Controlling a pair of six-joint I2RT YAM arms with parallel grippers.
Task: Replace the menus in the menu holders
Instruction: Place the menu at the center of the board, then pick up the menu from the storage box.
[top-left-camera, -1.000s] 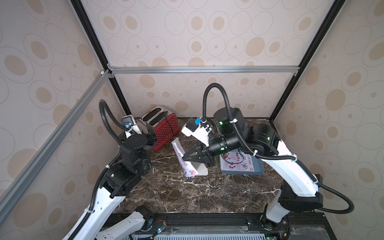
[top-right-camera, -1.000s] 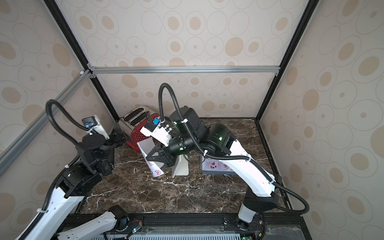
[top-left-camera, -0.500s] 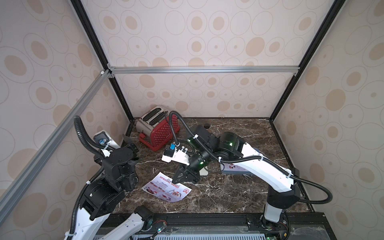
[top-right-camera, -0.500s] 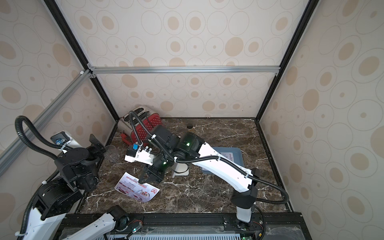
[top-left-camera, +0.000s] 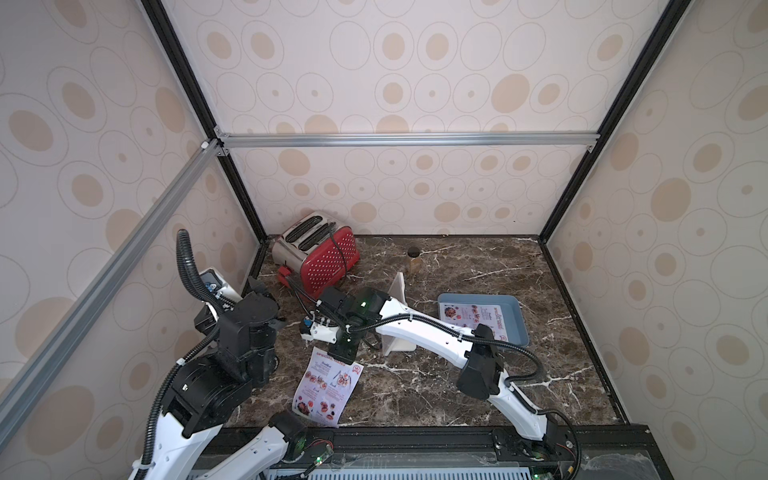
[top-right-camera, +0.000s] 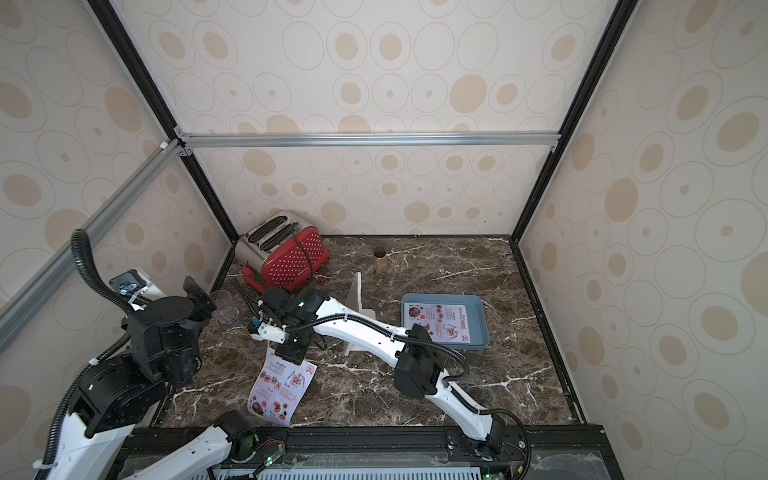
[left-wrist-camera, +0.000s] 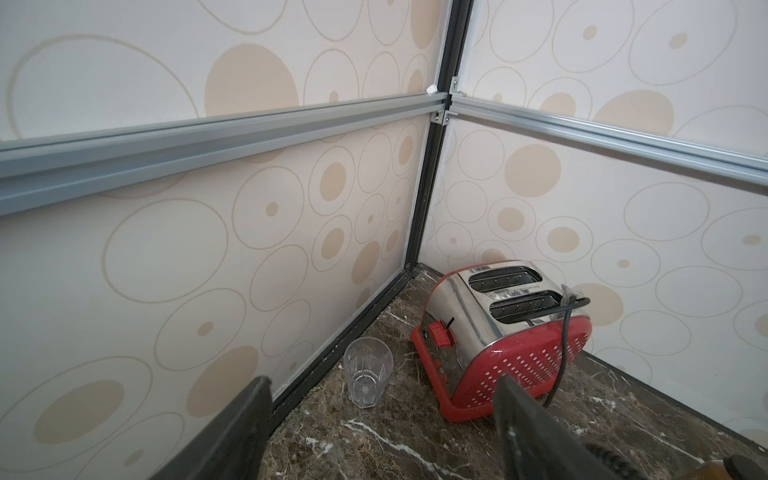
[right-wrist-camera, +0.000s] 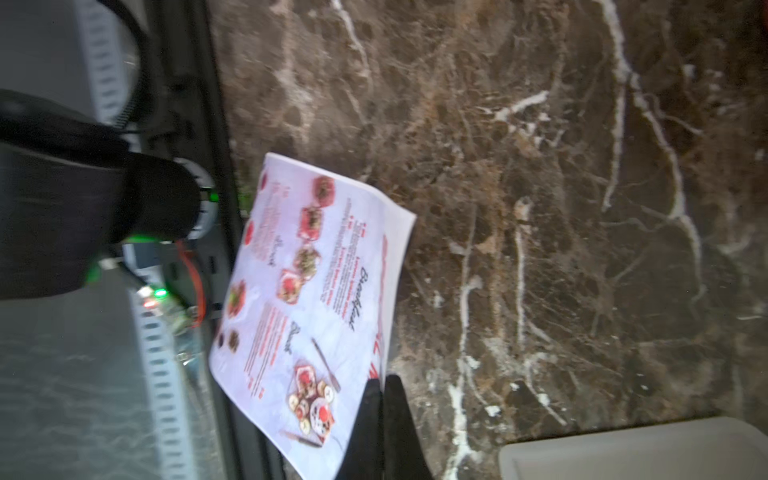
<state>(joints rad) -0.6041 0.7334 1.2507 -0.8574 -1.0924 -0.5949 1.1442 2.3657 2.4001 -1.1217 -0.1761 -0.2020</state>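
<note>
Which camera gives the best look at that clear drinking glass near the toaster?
The left wrist view: the glass stands unobstructed, upright and empty beside the toaster. A top view shows the glass small and faint; the right wrist view misses it.

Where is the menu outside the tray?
In both top views the menu sits front-left on the table, its top edge pinched by the right gripper.

**Soft small print, partly covered stand**

The white paper menu sheet with red heading (right-wrist-camera: 307, 299) is fairly clear in the right wrist view, only its small print soft. At centre in both top views, the white right arm (top-left-camera: 419, 332) covers only part of the foot of the white slanted stand (top-left-camera: 398, 291).
</note>
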